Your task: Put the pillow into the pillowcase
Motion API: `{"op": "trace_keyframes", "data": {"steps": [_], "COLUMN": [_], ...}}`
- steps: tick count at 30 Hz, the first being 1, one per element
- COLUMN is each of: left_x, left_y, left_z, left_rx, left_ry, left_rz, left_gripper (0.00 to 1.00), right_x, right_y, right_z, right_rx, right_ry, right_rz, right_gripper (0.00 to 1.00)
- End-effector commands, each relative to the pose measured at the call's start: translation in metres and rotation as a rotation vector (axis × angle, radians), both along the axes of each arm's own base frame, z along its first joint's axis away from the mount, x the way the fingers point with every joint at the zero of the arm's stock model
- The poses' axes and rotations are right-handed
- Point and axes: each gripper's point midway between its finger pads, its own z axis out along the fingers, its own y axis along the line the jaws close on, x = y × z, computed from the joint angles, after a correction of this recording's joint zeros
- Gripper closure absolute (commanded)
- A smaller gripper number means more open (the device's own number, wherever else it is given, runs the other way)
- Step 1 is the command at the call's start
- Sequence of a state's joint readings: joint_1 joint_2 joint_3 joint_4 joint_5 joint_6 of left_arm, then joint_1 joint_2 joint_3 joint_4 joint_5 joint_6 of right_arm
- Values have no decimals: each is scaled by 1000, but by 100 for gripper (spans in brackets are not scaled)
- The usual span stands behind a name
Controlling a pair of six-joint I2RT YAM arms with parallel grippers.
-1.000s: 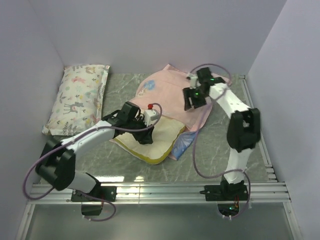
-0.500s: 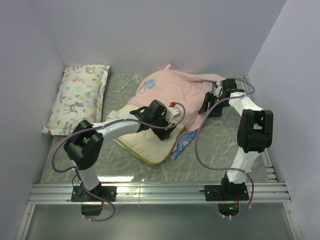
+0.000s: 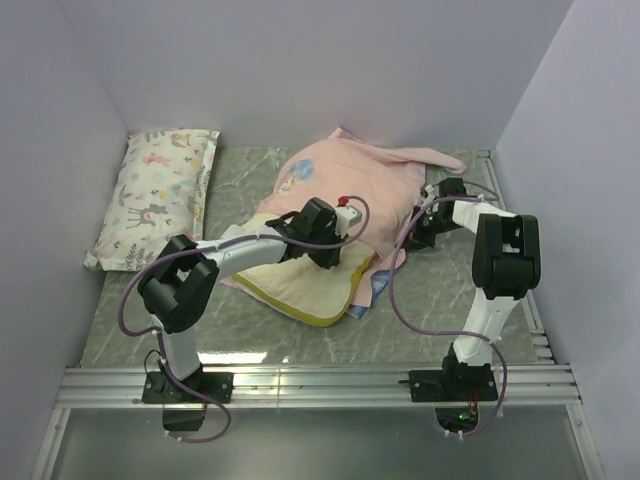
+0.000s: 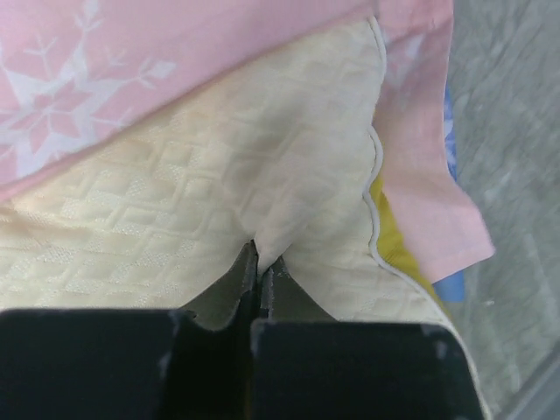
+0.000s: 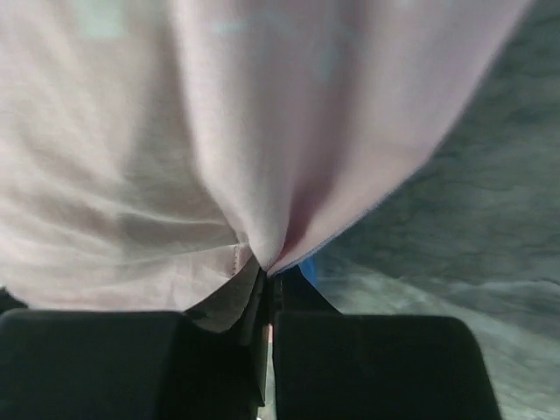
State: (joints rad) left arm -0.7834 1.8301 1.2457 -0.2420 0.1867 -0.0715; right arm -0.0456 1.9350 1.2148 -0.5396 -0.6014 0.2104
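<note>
Top view is bright and even, soft light from overhead, only faint shadows. There's 1 glare streak on the table (image 3: 245, 356) at 6 o'clock, just by the rail (image 3: 320, 385). Sharp edge to edge. Left wrist view: pillow (image 4: 201, 192) weave crisp at centre, the left gripper (image 4: 260, 262) at 6 o'clock a black, underexposed block. Right wrist view is dimmer: pillowcase (image 5: 157, 131) soft and out of focus, a dark crease above the right gripper (image 5: 265, 267), table grainy at 3 o'clock.
</note>
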Motion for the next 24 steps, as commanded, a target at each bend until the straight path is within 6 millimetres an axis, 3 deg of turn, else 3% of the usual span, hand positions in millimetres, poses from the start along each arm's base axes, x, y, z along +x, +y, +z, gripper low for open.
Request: {"op": "trace_keyframes", "data": {"steps": [1,3,4,5,7,8,9,12,13,15,16,18,19,21,22,23,24], "left_x": [27,53,63,73,90,99,103,118,121,124,124,120,118,103,95,82,72], "left_y": [-13,-7,-7,-2,4,8,10,17,19,20,21,20,22,27,33,39,43], "left_z": [33,55,65,76,101,124,134,159,163,168,168,165,165,143,140,116,105], "left_rx": [-177,-246,-271,-296,-350,-401,-420,-450,-462,-476,-476,-468,-464,-426,-405,-359,-336], "left_ry": [24,14,-7,-18,-71,-101,-113,-149,-147,-144,-146,-137,-137,-88,-92,-47,-21], "left_rz": [96,194,221,271,343,380,402,469,481,487,480,464,457,423,403,396,385], "left_gripper": [100,100,100,100,100,100,100,100,100,100,100,100,100,100,100,100,100], "right_x": [-18,-41,-55,-80,-110,-130,-134,-109,-81,-43,-17,-2,-4,-21,-36,-46,-59], "right_y": [42,71,99,110,137,138,140,132,132,123,125,129,135,151,152,154,159], "right_z": [42,68,87,96,113,120,119,123,136,147,165,161,154,131,107,95,88], "right_rx": [201,282,350,384,434,467,471,405,374,357,348,349,344,315,298,281,264], "right_ry": [-41,-50,-56,-11,22,70,99,65,-10,-81,-155,-161,-146,-95,-50,-29,-20], "right_rz": [134,252,353,441,596,653,674,674,642,578,546,539,555,612,629,645,678], "right_gripper": [100,100,100,100,100,100,100,100,100,100,100,100,100,100,100,100,99]}}
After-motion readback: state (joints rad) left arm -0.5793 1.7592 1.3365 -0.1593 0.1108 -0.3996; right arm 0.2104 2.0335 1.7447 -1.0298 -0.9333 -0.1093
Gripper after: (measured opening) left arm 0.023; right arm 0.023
